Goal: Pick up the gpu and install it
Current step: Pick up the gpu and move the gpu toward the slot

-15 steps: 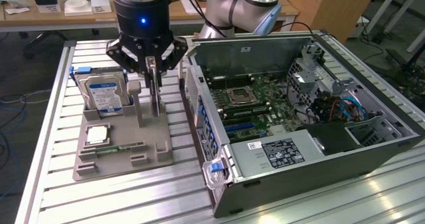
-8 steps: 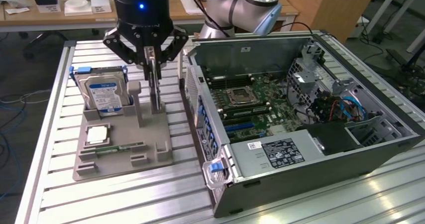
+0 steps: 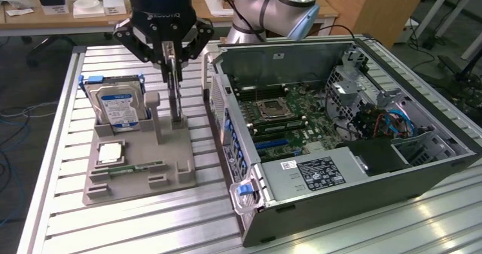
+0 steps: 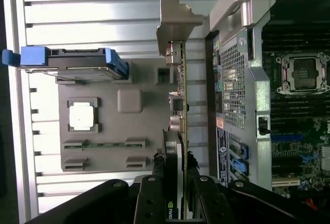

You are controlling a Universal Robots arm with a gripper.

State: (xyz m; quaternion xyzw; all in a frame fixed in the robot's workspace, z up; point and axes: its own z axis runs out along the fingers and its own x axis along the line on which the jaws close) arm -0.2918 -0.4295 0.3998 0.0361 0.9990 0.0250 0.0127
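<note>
Dark, silver, blue
Black fingers [image 4: 153, 198] held a dark gpu [image 3: 175, 93] with silvery bracket [image 4: 174, 15]; beside them stood a blue-labelled silver hard drive [image 3: 119, 107].

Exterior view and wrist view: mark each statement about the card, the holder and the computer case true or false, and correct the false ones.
1. The tool is closed on the graphics card. True.
2. The graphics card is already in the computer case. False: it stands on edge at the grey holder, outside the case.
3. The hard drive lies flat. False: it stands upright in the holder.
4. The case is open, its circuit board showing. True.
</note>
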